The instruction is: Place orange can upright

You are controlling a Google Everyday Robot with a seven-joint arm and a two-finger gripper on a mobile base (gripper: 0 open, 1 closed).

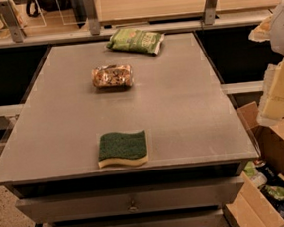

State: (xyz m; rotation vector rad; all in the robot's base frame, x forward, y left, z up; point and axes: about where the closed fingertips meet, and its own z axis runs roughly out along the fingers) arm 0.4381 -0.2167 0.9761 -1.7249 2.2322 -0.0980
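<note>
The orange can [112,77] lies on its side on the grey table [181,112], in the far middle part of the top. Its mottled orange-brown and gold side faces up and its long axis runs left to right. The gripper [276,104] shows at the right edge of the camera view as pale yellowish-white parts, off the table's right side and well apart from the can. It holds nothing that I can see.
A green snack bag [135,40] lies at the table's far edge, behind the can. A green-and-yellow sponge [122,148] sits near the front edge. A cardboard box [268,194] with bottles and packets stands on the floor at the lower right. Drawers run below the tabletop.
</note>
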